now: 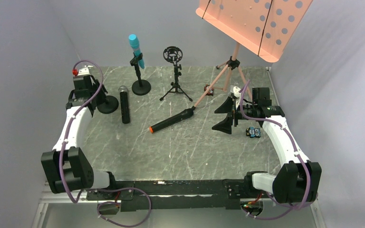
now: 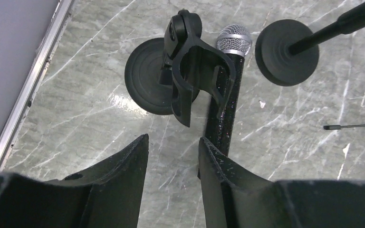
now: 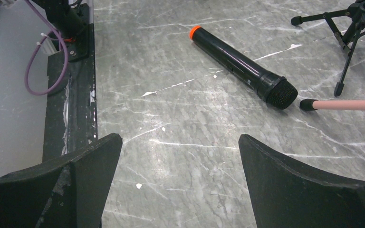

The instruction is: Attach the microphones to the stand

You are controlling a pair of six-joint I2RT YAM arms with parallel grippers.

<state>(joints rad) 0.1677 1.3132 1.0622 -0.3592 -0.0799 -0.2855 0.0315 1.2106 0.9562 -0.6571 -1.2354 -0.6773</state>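
Black stick microphone with silver mesh head [image 2: 223, 109]: likely rigid, light, slick-barrelled; best pinched mid-barrel, clear of the mesh. Lies flat on grey marbled table [image 2: 76, 118] beside empty black stand clip [image 2: 190, 71], tail just beneath left gripper [image 2: 173, 140]. Fingers narrowly apart, holding nothing. Right gripper [image 3: 179, 138] spread wide, empty.

We saw a bright, even scene under soft light from overhead. The grey marbled desk [image 1: 195, 147] held only short, faint shadows beneath what stood on it. In the left wrist view, a white patch of glare lay on the desk beside the round stand base [image 2: 145, 71], and the silver-headed microphone [image 2: 234, 40] glinted. The left end effector [image 2: 173, 140] and the right end effector [image 3: 179, 137] loomed close to their lenses as dark, slightly soft shapes. The orange-ended microphone [image 3: 242, 64] looked sharp. The top view was slightly softer overall.
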